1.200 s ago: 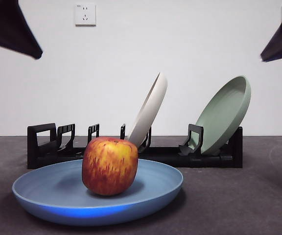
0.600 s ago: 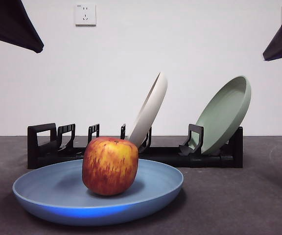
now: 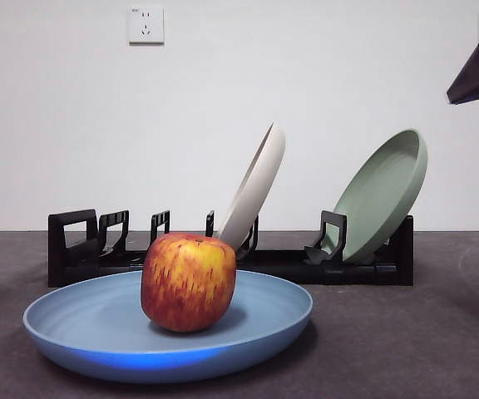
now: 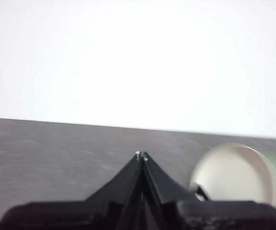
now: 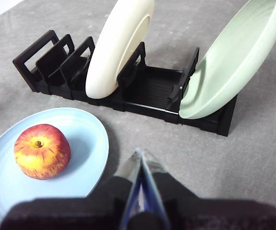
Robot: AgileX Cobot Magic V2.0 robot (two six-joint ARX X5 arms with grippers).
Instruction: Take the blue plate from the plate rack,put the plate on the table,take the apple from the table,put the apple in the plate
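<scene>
Item one: the apple, red with yellow streaks. We find it resting upright inside the blue plate, stem up, toward the plate's side nearest the plate rack.

Item two: the blue plate, lying flat on the bench, just in front of the plate rack and not touching it.

Item three: the plate rack, long and black. We count two pieces standing in its slots, a cream-white plate leaning near the middle and a sage-green plate leaning at the end farthest from the looped handle. The slots at the handle end hold nothing.

Item four: the right claw. We see its two jaws pressed together, tips meeting, nothing held. It hangs above the bench, the apple and the blue plate lying off to one side of it, well apart; the plate rack lies beyond its tips.

Item five: the left claw. Jaws closed tip to tip, holding nothing, raised clear of the bench, with the cream-white plate seen beyond it.
</scene>
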